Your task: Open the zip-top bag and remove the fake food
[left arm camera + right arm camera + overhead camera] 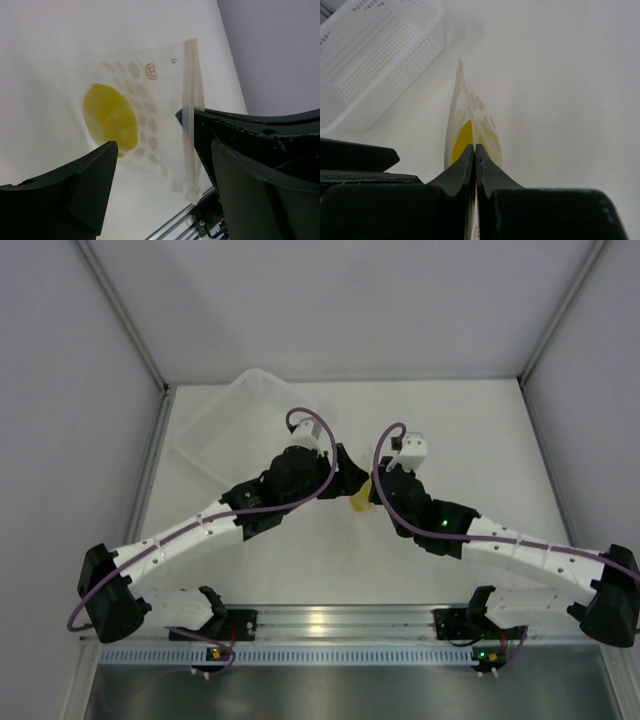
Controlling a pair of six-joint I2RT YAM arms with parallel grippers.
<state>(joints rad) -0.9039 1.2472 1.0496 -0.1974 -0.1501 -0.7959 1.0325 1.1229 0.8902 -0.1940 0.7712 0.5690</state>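
The zip-top bag [150,100] is a clear pouch with printed dots, held up off the table. Its zip strip [192,105] runs along its right edge. The fake food [110,116], a yellow lump, sits inside it. My right gripper [475,150] is shut on the bag's edge [462,107], with the yellow food [462,142] just beyond the fingertips. My left gripper [165,175] is open with its fingers on either side of the bag's lower part, not touching it. From above, the yellow food [358,502] shows between my left gripper [345,478] and right gripper [375,498].
A translucent white basket tray [240,420] stands at the back left, behind the left arm, and also shows in the right wrist view [370,60]. White walls enclose the table on three sides. The metal rail [330,620] runs along the near edge.
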